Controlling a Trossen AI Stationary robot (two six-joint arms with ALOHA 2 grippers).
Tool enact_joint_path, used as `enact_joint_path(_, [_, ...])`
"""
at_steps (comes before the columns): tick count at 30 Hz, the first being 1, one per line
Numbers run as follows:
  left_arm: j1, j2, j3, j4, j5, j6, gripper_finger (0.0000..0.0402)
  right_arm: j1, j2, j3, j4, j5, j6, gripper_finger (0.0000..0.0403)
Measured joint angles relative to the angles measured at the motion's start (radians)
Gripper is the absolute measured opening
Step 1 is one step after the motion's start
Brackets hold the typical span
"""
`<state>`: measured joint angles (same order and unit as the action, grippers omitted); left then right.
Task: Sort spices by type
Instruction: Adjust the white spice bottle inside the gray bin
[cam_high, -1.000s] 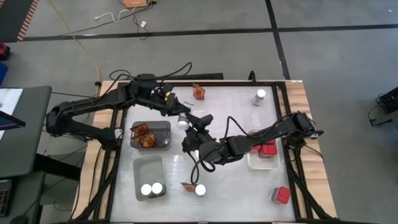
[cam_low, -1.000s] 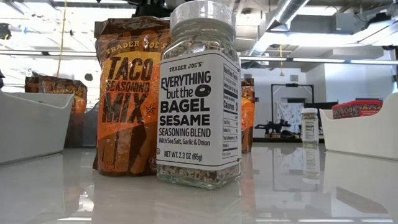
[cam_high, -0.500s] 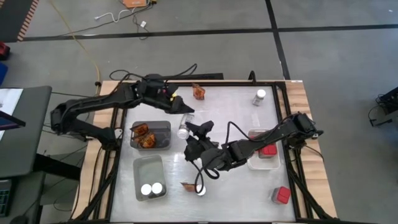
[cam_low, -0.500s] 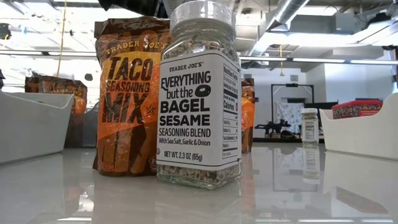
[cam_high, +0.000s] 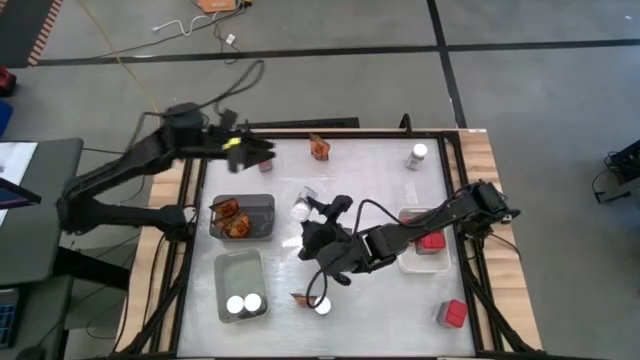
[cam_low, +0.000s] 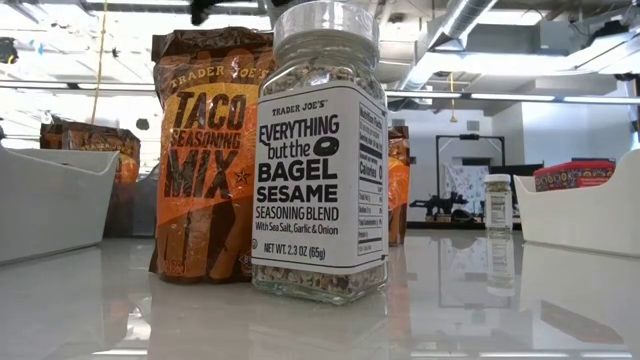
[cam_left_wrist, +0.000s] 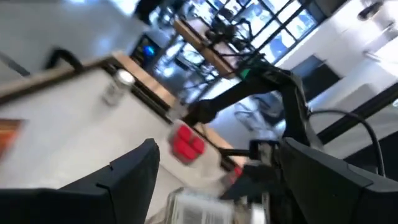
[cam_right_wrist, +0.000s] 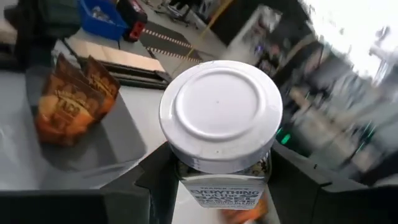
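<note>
Right pincer sits mid-bench, clamped on a jar with a white lid; in the right wrist view the two dark fingers flank the jar's glass just under the lid. From overhead most of the jar shows.

Left pincer hangs at the far left edge of the bench, motion-blurred, well apart from the jar. Its fingers stand wide apart and hold nothing. A blurred pale shape at the bottom of the left wrist view is probably the held jar, but the smear makes that uncertain.

Grey tray at left holds orange-brown packets. The clear tray nearer the front holds two white-lidded jars. The white tray at right holds red boxes, partly covered by the right arm.

Loose on the bench: one packet and one jar at the far edge, a red box at the front right, and a packet touching a jar at front centre.

The low view is filled by that front jar and the packet beside it; they block part of the bench behind.
</note>
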<state>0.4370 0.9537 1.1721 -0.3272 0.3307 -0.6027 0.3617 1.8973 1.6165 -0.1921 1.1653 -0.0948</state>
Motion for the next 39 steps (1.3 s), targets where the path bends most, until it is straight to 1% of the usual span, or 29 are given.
enact_joint_path(1, [-0.013,-0.032,0.0,-0.041,-0.041,0.026,0.032,-0.006,0.0,0.0,-0.028,-0.007,0.086,0.0224])
enact_joint_path(2, [-0.028,-0.061,0.0,-0.082,-0.079,0.044,0.032,-0.014,0.0,0.0,-0.055,-0.036,0.165,0.0224])
enact_joint_path(3, [-0.049,-0.091,0.001,-0.13,-0.125,0.064,0.032,-0.026,0.0,0.0,-0.068,-0.095,0.233,0.0224])
enact_joint_path(6, [-0.133,-0.157,0.0,-0.267,-0.252,0.094,0.032,-0.076,0.0,0.0,-0.048,-0.342,0.36,0.0224])
enact_joint_path(8, [-0.203,-0.188,0.0,-0.337,-0.347,0.094,0.032,-0.123,-0.003,0.0,-0.01,-0.546,0.428,0.0224])
enact_joint_path(10, [-0.286,-0.202,-0.004,-0.369,-0.434,0.087,0.032,-0.177,-0.005,0.0,0.008,-0.749,0.504,0.0224])
enact_joint_path(12, [-0.378,-0.213,-0.028,-0.356,-0.499,0.071,0.032,-0.229,-0.006,0.0,0.002,-0.931,0.552,0.0223])
enact_joint_path(14, [-0.478,-0.213,-0.064,-0.343,-0.573,0.059,0.032,-0.27,-0.017,0.0,-0.043,-1.062,0.558,0.0223])
enact_joint_path(15, [-0.53,-0.208,-0.083,-0.335,-0.613,0.052,0.032,-0.284,-0.027,0.0,-0.065,-1.099,0.558,0.0223])
enact_joint_path(17, [-0.643,-0.193,-0.138,-0.295,-0.709,0.041,0.032,-0.294,-0.064,0.0,-0.145,-1.126,0.553,0.0223])
enact_joint_path(19, [-0.749,-0.171,-0.192,-0.234,-0.815,0.033,0.032,-0.291,-0.113,0.0,-0.254,-1.133,0.513,0.0223])
enact_joint_path(21, [-0.832,-0.145,-0.237,-0.164,-0.923,0.031,0.032,-0.278,-0.166,0.002,-0.36,-1.13,0.482,0.0223])
enact_joint_path(23, [-0.881,-0.12,-0.264,-0.102,-1.016,0.04,0.032,-0.258,-0.221,-0.004,-0.456,-1.101,0.46,0.0223])
enact_joint_path(25, [-0.897,-0.089,-0.285,-0.081,-1.062,0.045,0.032,-0.234,-0.276,-0.026,-0.486,-1.058,0.445,0.0223])
enact_joint_path(28, [-0.891,-0.032,-0.289,-0.067,-1.065,0.045,0.032,-0.205,-0.342,-0.077,-0.482,-1.015,0.428,0.0223])
enact_joint_path(32, [-0.875,0.053,-0.289,-0.017,-1.055,0.047,0.032,-0.188,-0.396,-0.178,-0.313,-1.003,0.386,0.0223])
enact_joint_path(34, [-0.865,0.104,-0.289,0.046,-1.008,0.087,0.032,-0.193,-0.404,-0.209,-0.204,-1.008,0.357,0.0222])
enact_joint_path(36, [-0.859,0.15,-0.289,0.133,-0.958,0.161,0.032,-0.201,-0.405,-0.217,-0.147,-1.032,0.333,0.0222])
enact_joint_path(39, [-0.859,0.2,-0.279,0.265,-0.937,0.25,0.032,-0.208,-0.406,-0.217,-0.088,-1.079,0.304,0.0222])
